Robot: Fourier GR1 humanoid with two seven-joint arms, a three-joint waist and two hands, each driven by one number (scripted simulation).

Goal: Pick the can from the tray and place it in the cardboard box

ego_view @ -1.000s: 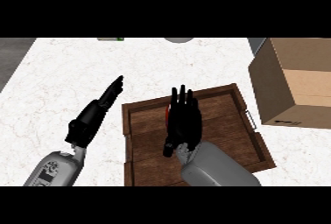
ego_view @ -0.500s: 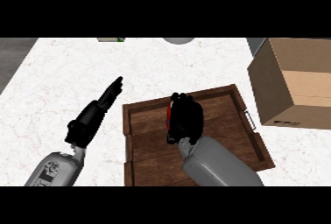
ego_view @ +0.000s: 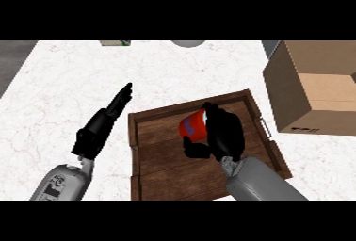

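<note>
The red can carries a small blue mark on its side, too blurred to read. It sits over the brown wooden tray, gripped by the right hand, whose fingers and thumb curl round it from the right. The grey right forearm comes up from the lower edge. The left hand lies over the white marbled counter just left of the tray, fingers straight and pointing up and to the right, holding nothing. The open cardboard box stands right of the tray, plain brown with flat sides.
</note>
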